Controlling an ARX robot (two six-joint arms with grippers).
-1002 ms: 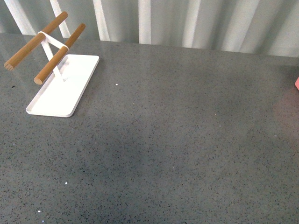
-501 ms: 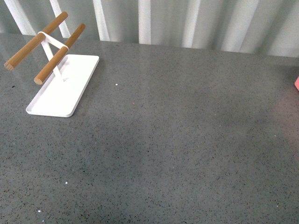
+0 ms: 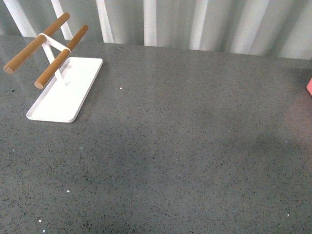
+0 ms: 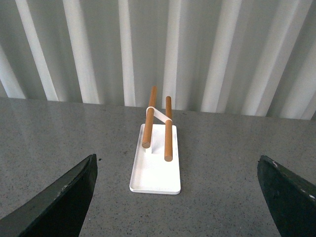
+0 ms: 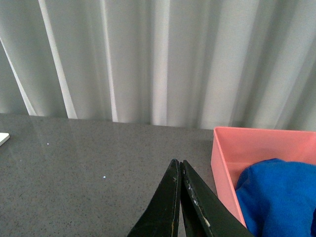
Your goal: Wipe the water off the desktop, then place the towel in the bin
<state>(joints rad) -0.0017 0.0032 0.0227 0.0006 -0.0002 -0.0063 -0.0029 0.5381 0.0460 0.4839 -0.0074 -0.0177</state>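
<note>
Front view shows the speckled grey desktop (image 3: 185, 146) with a white towel rack (image 3: 58, 78) with two wooden bars at far left and only a sliver of the pink bin (image 3: 309, 87), no writing legible. The left gripper (image 4: 177, 197) is spread wide, empty. The right gripper (image 5: 178, 197) is clenched on nothing; the blue towel (image 5: 276, 197) lies beside it, apparently inside the bin.

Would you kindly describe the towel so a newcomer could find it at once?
On the dark grey desktop, before the pale curtain, stands a pink bin. The towel lies bunched inside it, the only bright blue, soft thing there.
</note>
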